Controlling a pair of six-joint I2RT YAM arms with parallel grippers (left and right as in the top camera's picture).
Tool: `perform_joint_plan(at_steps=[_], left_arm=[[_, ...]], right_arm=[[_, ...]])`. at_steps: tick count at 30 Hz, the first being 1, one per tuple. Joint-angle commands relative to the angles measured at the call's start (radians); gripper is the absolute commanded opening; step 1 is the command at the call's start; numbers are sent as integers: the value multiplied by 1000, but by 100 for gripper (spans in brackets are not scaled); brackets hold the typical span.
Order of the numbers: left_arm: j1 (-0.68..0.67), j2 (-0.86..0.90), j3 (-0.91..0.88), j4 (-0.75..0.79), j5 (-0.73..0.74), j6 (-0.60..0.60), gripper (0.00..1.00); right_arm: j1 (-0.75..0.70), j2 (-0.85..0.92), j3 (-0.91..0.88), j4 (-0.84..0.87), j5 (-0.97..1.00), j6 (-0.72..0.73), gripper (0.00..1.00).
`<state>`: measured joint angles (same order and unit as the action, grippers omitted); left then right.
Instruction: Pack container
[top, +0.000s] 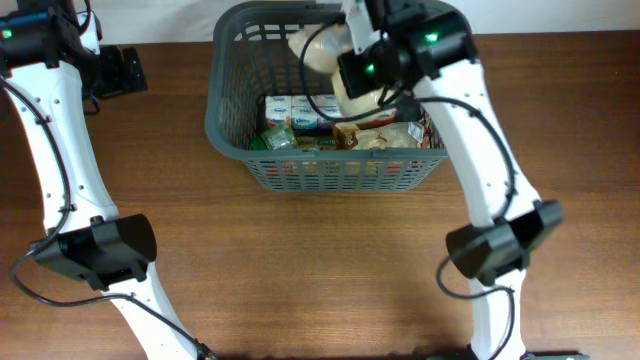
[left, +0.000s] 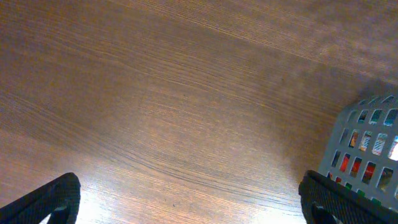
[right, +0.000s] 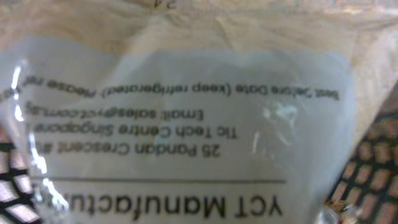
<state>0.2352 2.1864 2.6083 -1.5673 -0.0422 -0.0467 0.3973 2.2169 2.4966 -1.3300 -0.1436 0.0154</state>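
The container, a dark grey slotted basket (top: 330, 176), stands at the back middle of the table. Its corner also shows at the right edge of the left wrist view (left: 367, 146). My right gripper (top: 352, 42) is over the basket's back part, shut on a cream-filled clear plastic bag (top: 322, 50) that hangs into the basket. In the right wrist view the bag's printed label (right: 186, 124) fills the frame and hides the fingers. My left gripper (top: 122, 70) is open and empty at the far left back, above bare wood (left: 193, 205).
Inside the basket lie green-and-white cartons (top: 300, 112) and brown and clear packets (top: 385, 136). The wooden table (top: 300, 270) stretches in front of the basket. The arm bases stand at the front left and front right.
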Motion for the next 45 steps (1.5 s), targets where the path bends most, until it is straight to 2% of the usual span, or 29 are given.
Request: perform_joint_plan(at_steps=[1, 3, 4, 5, 9, 21, 27, 34, 40, 45], left_arm=[[3, 7, -8, 0, -4, -10, 99], [3, 7, -8, 0, -4, -10, 99], [3, 7, -8, 0, -4, -10, 99], [3, 7, -8, 0, -4, -10, 99], [3, 7, -8, 0, -4, -10, 99], [3, 7, -8, 0, -4, -10, 99], [3, 7, -8, 0, -4, -10, 99], [3, 7, -8, 0, -4, -10, 99], [3, 7, -8, 0, -4, -10, 99], [3, 7, -8, 0, -4, -10, 99]], right_arm=[[9, 62, -9, -29, -66, -12, 4], [17, 97, -14, -44, -89, -12, 7], [23, 112, -14, -55, -89, -22, 37], [27, 114, -14, -60, -89, -32, 61], [14, 83, 3, -76, -60, -87, 99], [-164, -171, 203, -195, -53, -60, 99], [-190, -331, 243, -254, 98, -60, 99], [-187, -643, 242, -287, 114, -34, 99], [-188, -927, 242, -325, 380, -34, 99], [-188, -1166, 229, -369, 365, -23, 99]])
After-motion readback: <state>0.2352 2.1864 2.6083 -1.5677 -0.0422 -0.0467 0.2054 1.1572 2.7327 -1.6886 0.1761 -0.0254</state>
